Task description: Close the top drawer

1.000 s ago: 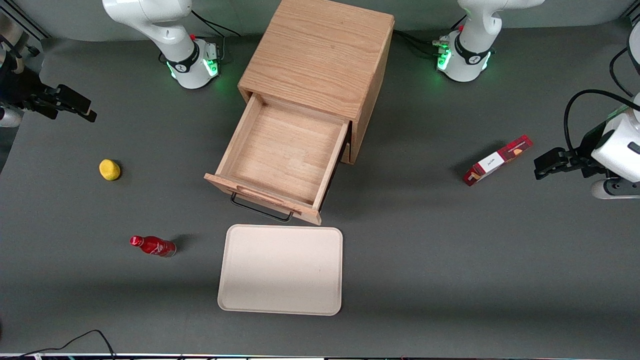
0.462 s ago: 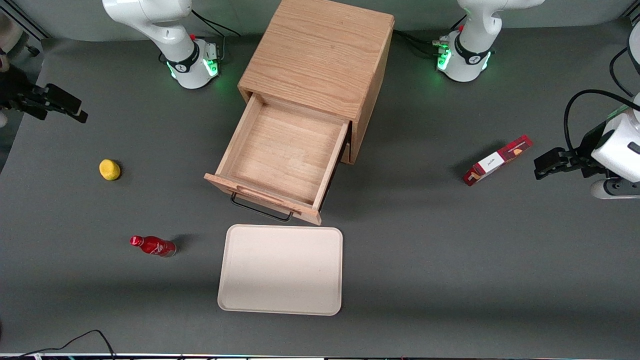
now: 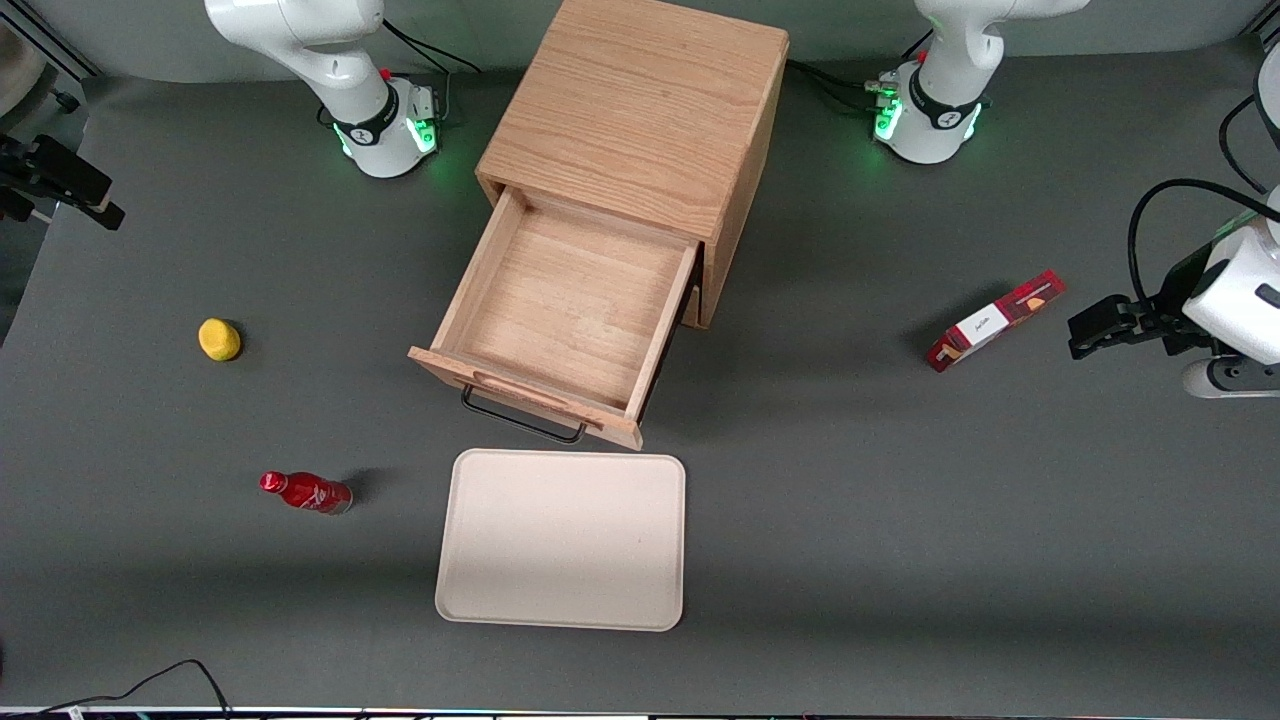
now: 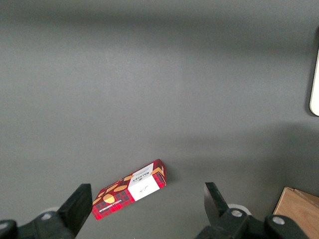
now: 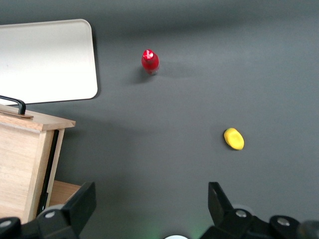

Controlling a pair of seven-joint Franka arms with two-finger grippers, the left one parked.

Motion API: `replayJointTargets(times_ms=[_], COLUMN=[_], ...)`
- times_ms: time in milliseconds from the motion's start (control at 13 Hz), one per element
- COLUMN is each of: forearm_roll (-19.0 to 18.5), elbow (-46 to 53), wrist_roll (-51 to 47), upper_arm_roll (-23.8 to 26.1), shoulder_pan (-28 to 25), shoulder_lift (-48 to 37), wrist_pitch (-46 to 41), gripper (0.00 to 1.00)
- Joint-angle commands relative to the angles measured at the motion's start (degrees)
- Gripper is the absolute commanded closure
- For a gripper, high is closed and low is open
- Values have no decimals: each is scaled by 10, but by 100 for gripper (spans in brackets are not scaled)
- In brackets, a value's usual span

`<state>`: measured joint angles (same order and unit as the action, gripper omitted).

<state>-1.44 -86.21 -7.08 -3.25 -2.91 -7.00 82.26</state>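
Note:
The top drawer [image 3: 565,310] of the light oak cabinet [image 3: 640,110] stands pulled far out and is empty inside. Its black wire handle [image 3: 522,420] faces the front camera. The drawer [image 5: 25,149] and its handle [image 5: 15,104] also show in the right wrist view. My right gripper [image 3: 95,205] hovers at the working arm's end of the table, far from the drawer and touching nothing. In the right wrist view the gripper [image 5: 152,204] is open and empty, with bare grey table between its fingers [image 5: 83,201].
A yellow lemon [image 3: 219,339] and a red bottle [image 3: 305,492] lie toward the working arm's end. A beige tray [image 3: 562,540] lies in front of the drawer. A red box [image 3: 995,320] lies toward the parked arm's end.
My right gripper has moved outward toward the working arm's edge of the table and farther from the front camera. The drawer has not moved.

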Motion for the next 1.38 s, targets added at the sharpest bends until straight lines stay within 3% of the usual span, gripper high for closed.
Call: replayJointTargets(times_ms=[0,77,154,308,615,1000,1308], forearm_roll=[73,125,151,142,144,142,144], elbow=[31,32,33,80,197,369,382], wrist_roll=[35,70,85,109,400,415,412], upper_arm_roll=[4,2,4,19,54,120,176], shoulder_pan=[6,5,4,-3,-1,-7,-10], shoulder_lift=[20,18,19,59,187,370,431], wrist_pitch=[-29,-41,-40,-40,-40,-38,36], gripper=[0,0,0,0,0,0,0])
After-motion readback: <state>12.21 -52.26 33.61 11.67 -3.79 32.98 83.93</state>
